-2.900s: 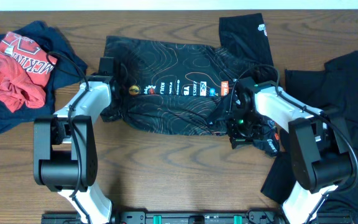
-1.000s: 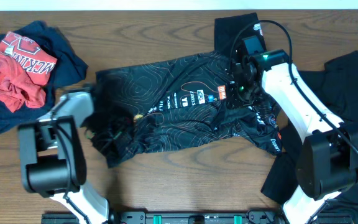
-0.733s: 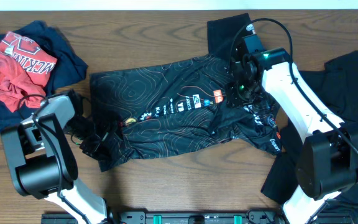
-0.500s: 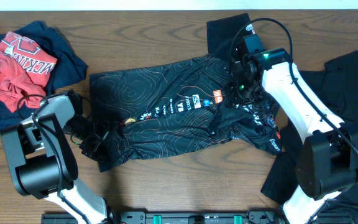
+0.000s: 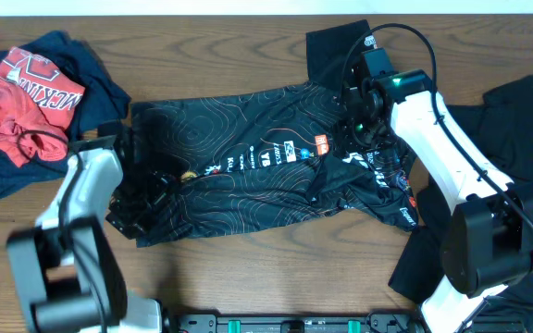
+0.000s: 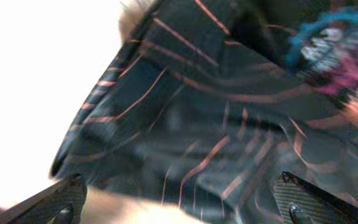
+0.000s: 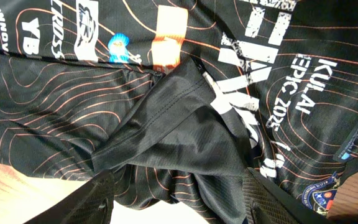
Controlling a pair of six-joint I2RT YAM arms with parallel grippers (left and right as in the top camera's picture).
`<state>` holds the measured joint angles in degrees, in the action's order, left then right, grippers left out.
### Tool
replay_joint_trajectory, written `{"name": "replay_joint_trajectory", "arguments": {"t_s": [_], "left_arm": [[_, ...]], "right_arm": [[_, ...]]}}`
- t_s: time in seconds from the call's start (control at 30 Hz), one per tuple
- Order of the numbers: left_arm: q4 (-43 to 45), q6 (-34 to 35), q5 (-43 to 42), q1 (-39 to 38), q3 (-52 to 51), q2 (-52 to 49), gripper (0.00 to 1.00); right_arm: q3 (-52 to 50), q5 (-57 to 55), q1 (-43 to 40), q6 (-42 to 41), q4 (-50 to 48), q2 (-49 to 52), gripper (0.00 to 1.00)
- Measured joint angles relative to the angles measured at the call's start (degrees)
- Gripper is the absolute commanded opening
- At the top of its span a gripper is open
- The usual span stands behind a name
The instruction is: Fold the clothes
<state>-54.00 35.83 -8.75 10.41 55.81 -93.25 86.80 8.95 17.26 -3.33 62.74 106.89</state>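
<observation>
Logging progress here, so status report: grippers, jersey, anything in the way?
Left gripper, right gripper: jaws open, at opposite ends of jersey. Jersey rumpled, unfolded. Red-navy pile and black garment off to the sides.

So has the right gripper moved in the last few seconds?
Yes. Against the unmoved black garment beside it, the right gripper went from the jersey's near edge to its middle.

Matt cloth jersey (image 5: 248, 180), grained wood table (image 5: 276, 273), glossy plastic right arm (image 5: 438, 129)
</observation>
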Motion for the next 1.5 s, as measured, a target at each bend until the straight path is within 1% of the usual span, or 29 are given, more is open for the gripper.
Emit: {"name": "replay_joint_trajectory", "arguments": {"t_s": [0.2,0.3,0.37,0.43,0.5,0.53,0.63,0.7,0.83,0.9,0.93,1.0,1.03,1.07,1.13,1.23,1.37,1.5], "left_arm": [[-0.7,0.2,0.6,-0.3,0.0,7.0,0.99],[3.4,-1.2,-0.3,-1.2,0.0,7.8,1.0],[7.5,-2.8,-0.9,-2.6,0.0,7.8,1.0],[11.4,-4.4,-1.1,-4.5,0.1,7.8,1.0],[12.7,-5.3,-0.7,-6.1,0.6,7.6,1.0],[12.7,-5.7,-0.2,-7.0,1.5,7.3,1.0],[12.3,-6.2,1.0,-8.7,7.2,4.8,1.0],[10.9,-6.3,1.5,-9.1,12.1,2.4,1.0],[4.9,-6.6,2.0,-9.1,23.3,-5.3,1.0],[2.1,-7.2,2.1,-9.1,27.7,-9.3,1.0],[0.9,-7.5,2.1,-9.1,29.7,-11.6,1.0],[-1.2,-7.9,2.1,-9.1,32.6,-15.0,0.99],[-2.1,-8.2,2.1,-9.1,34.1,-16.8,0.99],[-2.7,-8.5,2.1,-9.1,35.1,-18.2,0.99],[-3.9,-8.9,2.1,-9.1,37.2,-20.8,0.99],[-4.6,-9.1,2.1,-9.1,39.6,-23.2,0.99],[-4.5,-9.4,2.1,-9.1,42.6,-24.1,0.99],[-2.9,-9.4,2.1,-9.1,45.0,-24.1,0.99]], "right_arm": [[0.3,0.0,0.0,0.0,0.0,0.0,0.68],[0.4,0.0,0.0,0.2,-0.2,0.0,0.69],[0.7,-0.7,0.0,0.4,-0.5,0.0,0.79],[1.8,-2.2,-0.3,1.0,-0.5,0.0,0.84],[3.6,-4.1,-0.7,1.3,-0.5,0.0,0.8],[5.0,-5.1,-1.0,1.4,-0.5,0.0,0.8],[9.2,-7.6,-2.3,1.7,-2.2,0.0,0.89],[11.9,-9.3,-3.5,2.3,-3.2,0.0,0.9],[14.4,-11.1,-6.1,2.8,-3.3,0.0,0.9],[14.4,-11.5,-7.4,2.8,-2.2,0.0,0.86],[14.4,-11.8,-8.2,3.1,-1.6,0.1,0.86],[14.4,-12.3,-9.5,3.1,-0.7,0.6,0.9],[14.4,-12.7,-10.2,3.2,-0.6,1.2,0.96],[14.4,-13.1,-10.8,3.2,-0.5,1.8,0.97],[14.8,-14.0,-12.0,3.6,-0.4,4.2,0.99],[16.0,-15.0,-13.1,3.9,0.0,9.6,0.99],[19.9,-17.6,-13.4,4.7,-0.1,17.9,0.99],[26.3,-22.0,-13.3,5.7,-4.0,24.4,0.99]]}}
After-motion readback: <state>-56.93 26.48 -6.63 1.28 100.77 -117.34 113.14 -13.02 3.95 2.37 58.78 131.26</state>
